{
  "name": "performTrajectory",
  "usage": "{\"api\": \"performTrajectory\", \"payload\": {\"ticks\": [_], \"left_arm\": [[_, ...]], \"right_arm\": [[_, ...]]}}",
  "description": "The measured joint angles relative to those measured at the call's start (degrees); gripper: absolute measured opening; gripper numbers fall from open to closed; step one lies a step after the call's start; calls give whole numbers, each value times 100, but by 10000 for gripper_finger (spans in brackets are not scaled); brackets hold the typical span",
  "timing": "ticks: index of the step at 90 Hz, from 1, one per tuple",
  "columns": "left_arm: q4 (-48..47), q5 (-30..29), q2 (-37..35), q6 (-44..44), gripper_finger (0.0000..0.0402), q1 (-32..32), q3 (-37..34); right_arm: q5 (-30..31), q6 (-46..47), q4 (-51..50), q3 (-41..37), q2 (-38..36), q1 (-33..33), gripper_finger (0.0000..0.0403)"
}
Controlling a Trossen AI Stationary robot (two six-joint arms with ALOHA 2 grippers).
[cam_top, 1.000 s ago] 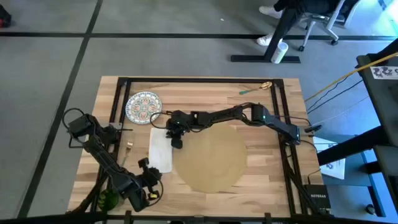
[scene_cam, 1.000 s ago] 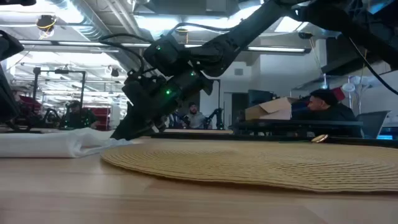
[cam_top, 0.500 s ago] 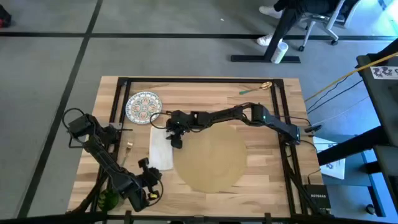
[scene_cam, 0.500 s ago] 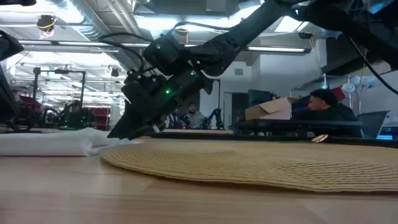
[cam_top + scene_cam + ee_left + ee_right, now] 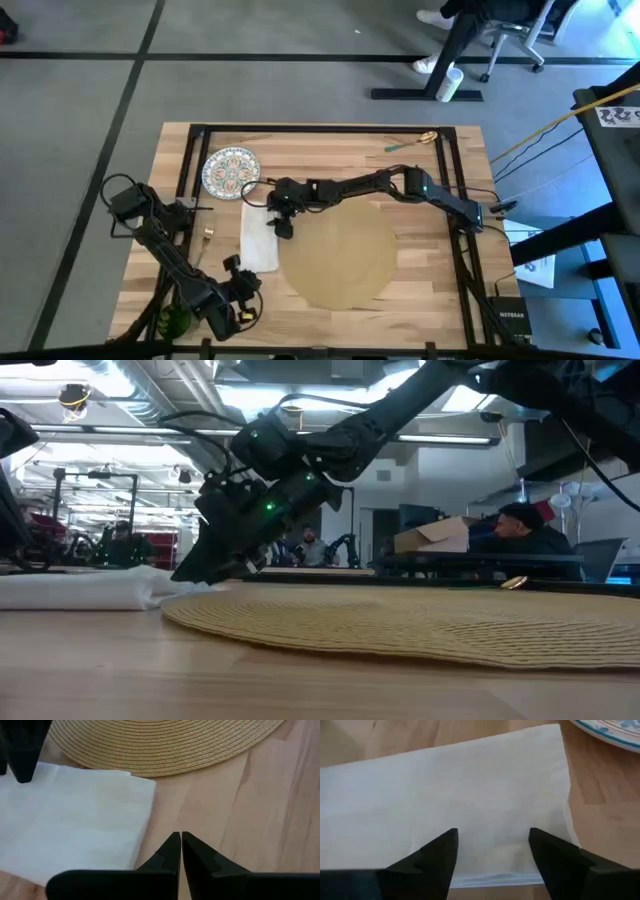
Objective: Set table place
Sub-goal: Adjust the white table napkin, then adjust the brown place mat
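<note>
Right end effector [image 5: 281, 218] sits just left of centre in the high view, and your arm stretches in from the right edge of the worktop [image 5: 430, 260] to get it there. Look at the right wrist view: both dark fingers [image 5: 436, 855] are spread wide apart, hovering over the white napkin [image 5: 455, 805], with nothing between them. In the low view that same end effector [image 5: 205, 570] points down at a slant, its tip right at the napkin's [image 5: 85, 588] edge, though you cannot tell from there whether it touches the cloth.

Your placemat [image 5: 338, 252], big, round and tan, lies flat in the lower middle of the high view, with the napkin [image 5: 258, 240] just beside its left rim. In the low view the woven placemat [image 5: 420, 622] fills the foreground right of centre.

Left end effector [image 5: 243, 300] waits at the lower left of the high view, near the worktop's front edge. Your left wrist view shows its two fingers [image 5: 170, 852] pressed together, empty, above bare wood, with the napkin [image 5: 75, 815] and the placemat's [image 5: 160, 742] rim ahead.

Upper left on the worktop, the small patterned plate [image 5: 230, 171] rests apart from the napkin. A person [image 5: 525, 530] sits in the room beyond, at the right of the low view.
</note>
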Motion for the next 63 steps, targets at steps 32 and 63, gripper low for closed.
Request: {"api": "performTrajectory", "payload": {"ticks": [32, 63], "left_arm": [[2, 0, -2, 0, 0, 0, -1], [-108, 2, -2, -91, 0, 112, -1]], "right_arm": [[168, -200, -75, -2, -360, 405, 234], [1637, -913, -1555, -2, -965, 516, 131]]}}
